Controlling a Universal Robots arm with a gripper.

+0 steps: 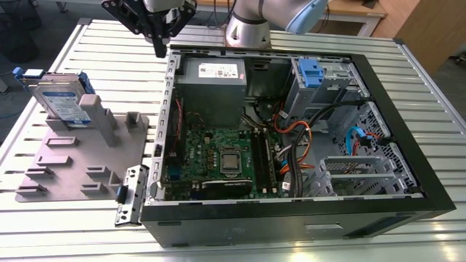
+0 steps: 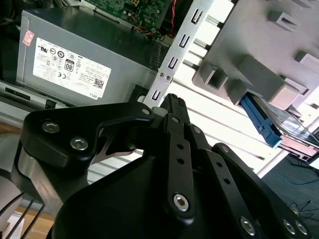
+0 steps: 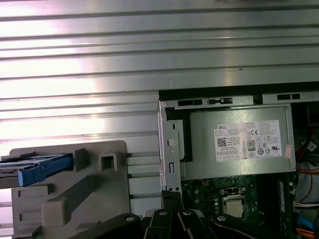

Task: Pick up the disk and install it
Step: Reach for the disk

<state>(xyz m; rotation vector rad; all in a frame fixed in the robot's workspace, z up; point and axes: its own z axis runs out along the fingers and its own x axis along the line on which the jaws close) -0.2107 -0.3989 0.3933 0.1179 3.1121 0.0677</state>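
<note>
The disk (image 1: pixel 62 101) is a silver drive with a white-and-blue label and blue side rails. It stands tilted on edge in a grey plastic holder (image 1: pixel 73 164) on the exterior view's left, beside the open computer case (image 1: pixel 291 207). My gripper (image 1: pixel 160 53) hangs above the case's far left corner, well apart from the disk, its fingers pressed together and holding nothing. The second wrist view shows the joined fingertips (image 2: pixel 173 99) over the case edge, with the disk's blue rail (image 2: pixel 259 122) off to one side. In the first wrist view the disk (image 3: pixel 40 167) lies in the holder (image 3: pixel 75 199).
Inside the case are a grey power-supply box (image 1: pixel 213 73), a green motherboard (image 1: pixel 218 155), loose cables (image 1: pixel 306 136), and a metal drive cage with an upright blue latch (image 1: pixel 309 73). The case's metal rim (image 2: pixel 174 55) runs just under the gripper. All of it rests on a slatted metal table (image 1: pixel 109 43).
</note>
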